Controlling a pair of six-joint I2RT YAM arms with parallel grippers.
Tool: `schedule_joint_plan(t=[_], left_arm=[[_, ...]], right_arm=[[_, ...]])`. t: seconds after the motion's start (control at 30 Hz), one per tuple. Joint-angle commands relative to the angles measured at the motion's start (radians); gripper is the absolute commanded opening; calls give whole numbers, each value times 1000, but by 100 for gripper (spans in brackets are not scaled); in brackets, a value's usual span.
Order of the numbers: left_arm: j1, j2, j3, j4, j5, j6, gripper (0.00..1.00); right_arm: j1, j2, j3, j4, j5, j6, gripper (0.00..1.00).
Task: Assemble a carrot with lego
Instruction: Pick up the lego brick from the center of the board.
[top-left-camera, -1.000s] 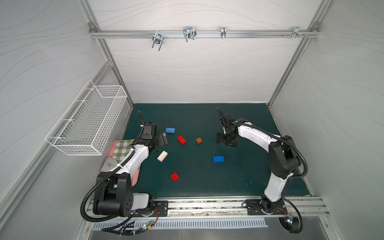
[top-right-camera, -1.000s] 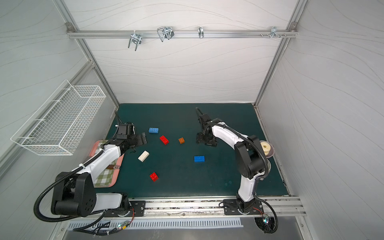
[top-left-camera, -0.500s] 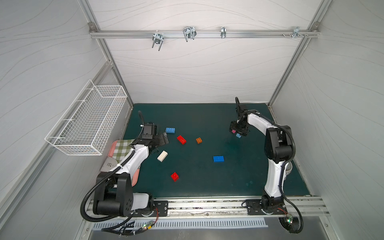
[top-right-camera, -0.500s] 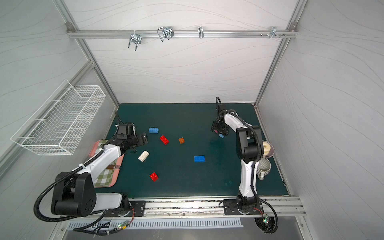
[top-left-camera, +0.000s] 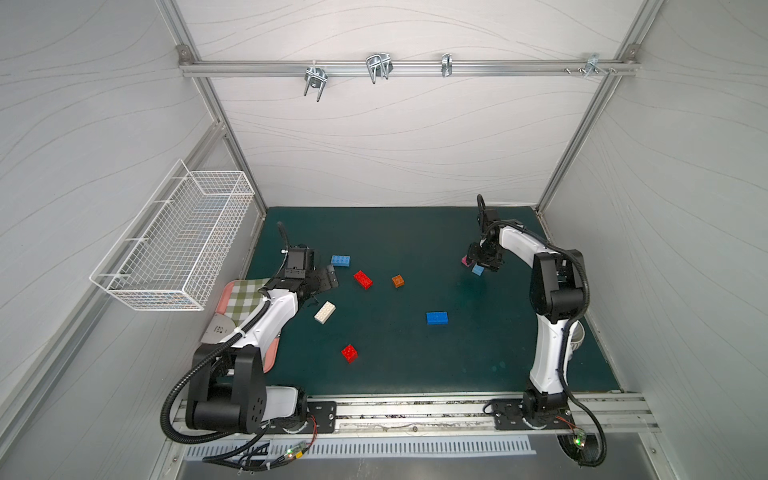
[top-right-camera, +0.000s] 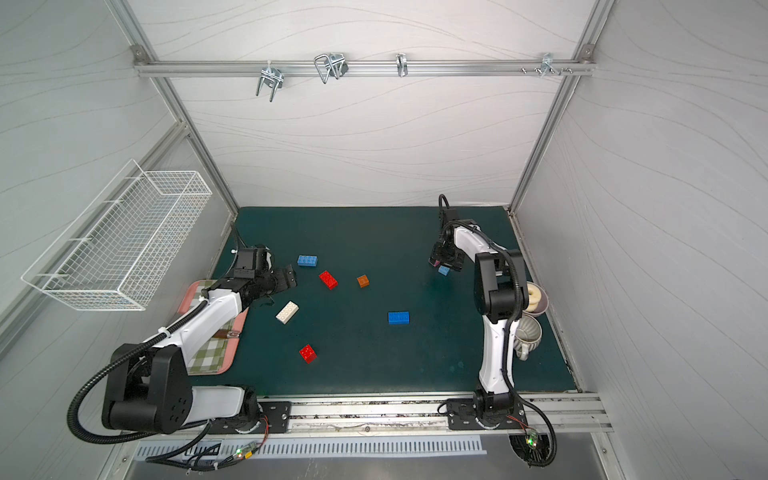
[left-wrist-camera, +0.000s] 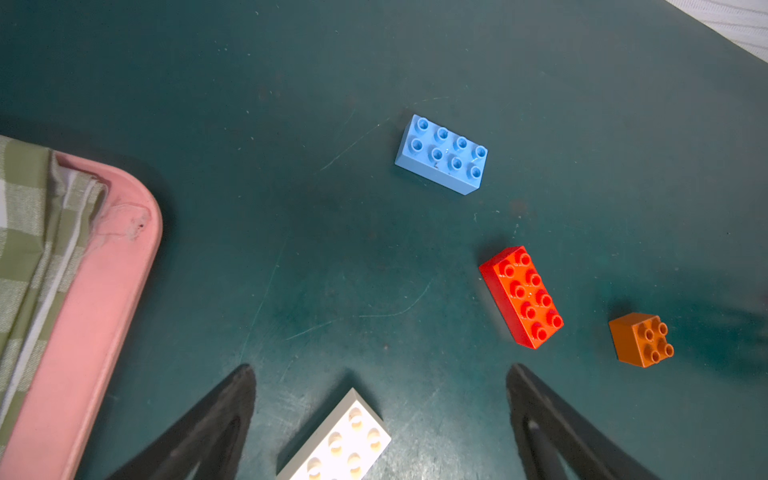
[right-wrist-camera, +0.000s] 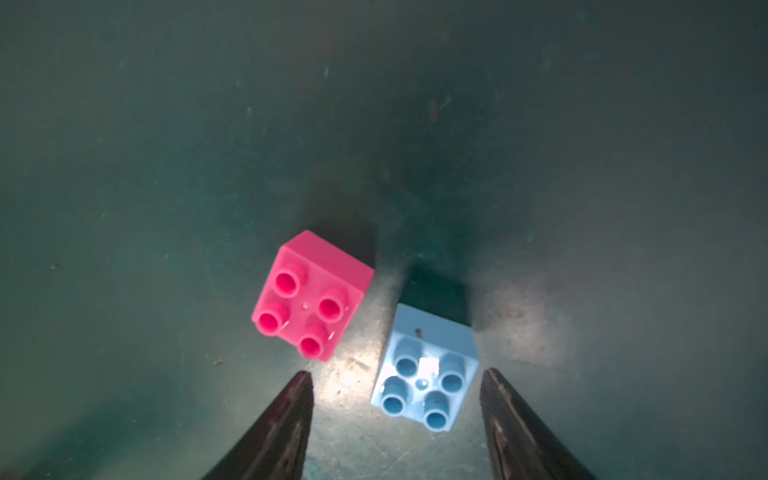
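Right tool (right-wrist-camera: 397, 372): half open, astride light-blue brick (right-wrist-camera: 426, 370) on desk (top-left-camera: 415, 232), holding nothing | left tool (left-wrist-camera: 380, 370): wide open, empty, by white brick (left-wrist-camera: 345, 440) | risk: pink brick (right-wrist-camera: 311, 295) just beside, jaw may knock it.

Holds black two-finger left gripper (left-wrist-camera: 380, 368) wide open, low on the left. Points black two-finger right gripper (right-wrist-camera: 397, 372) down, far right, fingers (right-wrist-camera: 282, 424) apart.
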Motion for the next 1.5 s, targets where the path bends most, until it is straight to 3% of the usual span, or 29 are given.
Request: schedule_joint_plan(t=[0.0, 0.23, 0.63, 1.13, 1.47], left_arm=[[-4, 12, 27, 11, 7, -15, 95], [-6, 12, 33, 4, 4, -14, 95], [-6, 24, 35, 6, 4, -16, 95], [-6, 25, 35, 3, 4, -19, 95], [-6, 1, 21, 2, 14, -28, 95]], right_arm=[[-22, 9, -1, 1, 12, -7, 62], [-33, 19, -1, 6, 12, -7, 54], [-35, 44, 1, 17, -8, -10, 52], [-35, 42, 8, 8, -24, -11, 33], [1, -91, -67, -4, -79, -2, 22]])
